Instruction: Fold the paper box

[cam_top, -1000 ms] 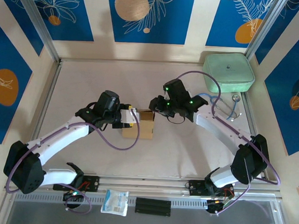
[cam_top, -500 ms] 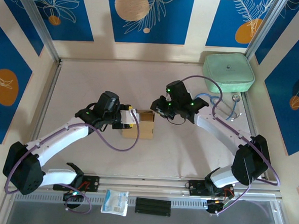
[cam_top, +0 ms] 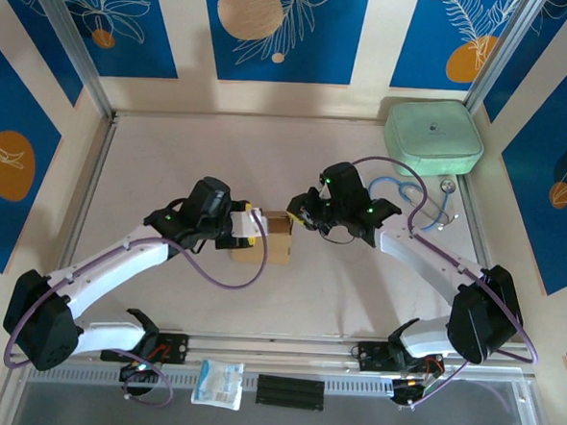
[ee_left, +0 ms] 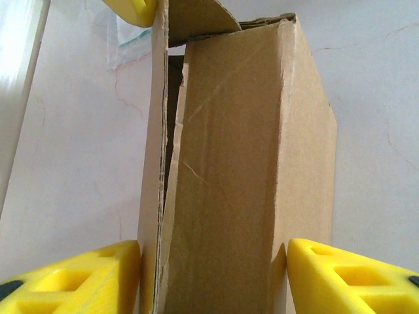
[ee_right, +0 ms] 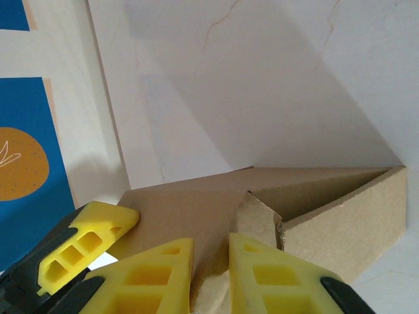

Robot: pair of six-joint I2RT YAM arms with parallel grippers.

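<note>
The brown paper box (cam_top: 274, 241) stands partly folded at the table's middle. My left gripper (cam_top: 252, 225) holds it from the left. In the left wrist view the box (ee_left: 236, 163) rises between both yellow fingers (ee_left: 78, 278), which press its two sides, with this gripper (ee_left: 213, 268) about half open around it. My right gripper (cam_top: 301, 216) meets the box's upper right corner. In the right wrist view its jaws (ee_right: 209, 248) stand nearly closed on a loose flap (ee_right: 258, 212) of the box (ee_right: 196, 203). The left gripper's finger (ee_right: 85, 245) shows beside them.
A mint-green rounded case (cam_top: 433, 135) sits at the back right, with a blue looped cord (cam_top: 421, 197) in front of it. A plastic packet (cam_top: 218, 382) and a black bar (cam_top: 290, 391) lie on the near rail. Metal frame posts border the table.
The right gripper has come down and closer onto the box's right corner. The left gripper has barely moved, still holding the box.
</note>
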